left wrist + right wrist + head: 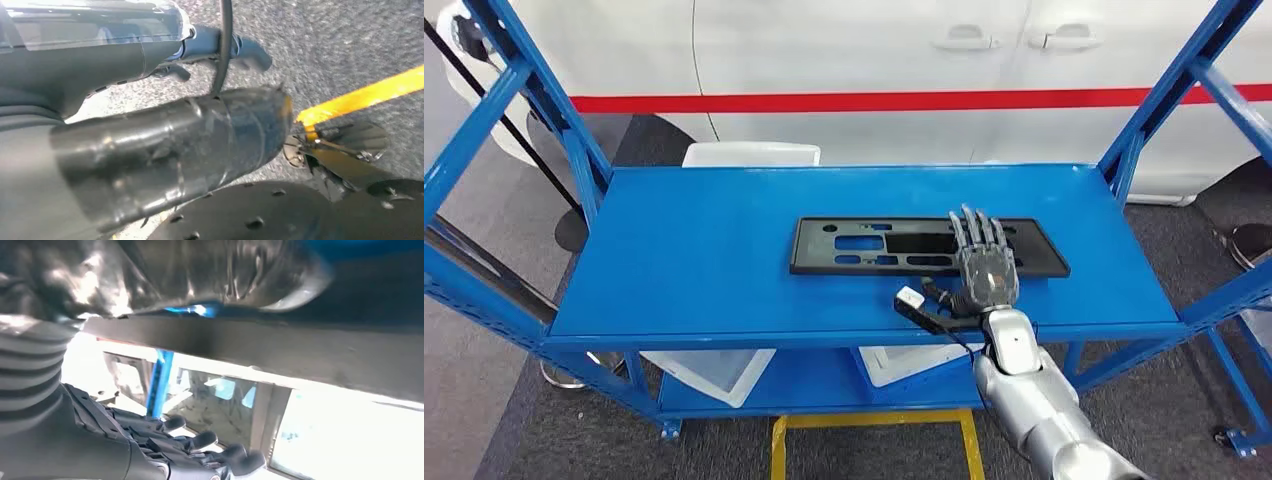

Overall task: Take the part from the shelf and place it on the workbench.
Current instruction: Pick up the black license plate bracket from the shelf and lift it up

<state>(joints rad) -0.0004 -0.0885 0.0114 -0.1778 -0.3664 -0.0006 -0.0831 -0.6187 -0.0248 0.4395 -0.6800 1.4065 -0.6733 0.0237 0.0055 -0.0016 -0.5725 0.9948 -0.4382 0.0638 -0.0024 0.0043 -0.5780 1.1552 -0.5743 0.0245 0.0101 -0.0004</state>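
Note:
A flat black part (864, 245) with several cut-outs lies on the top board of the blue shelf (694, 270), right of its middle. My right hand (984, 265) reaches over the shelf's front edge and lies palm down above the part's right half, fingers stretched forward and apart, thumb out to the left over the blue board. The right wrist view shows its dark fingers (200, 445) straight, with nothing between them. My left hand (235, 50) hangs by the floor with nothing in it.
Blue uprights (1144, 130) frame the shelf on both sides. White bins (714, 370) sit on the lower board, another white bin (751, 153) stands behind. A white car (874, 60) with a red stripe is close behind the shelf. A yellow line (874, 420) marks the floor.

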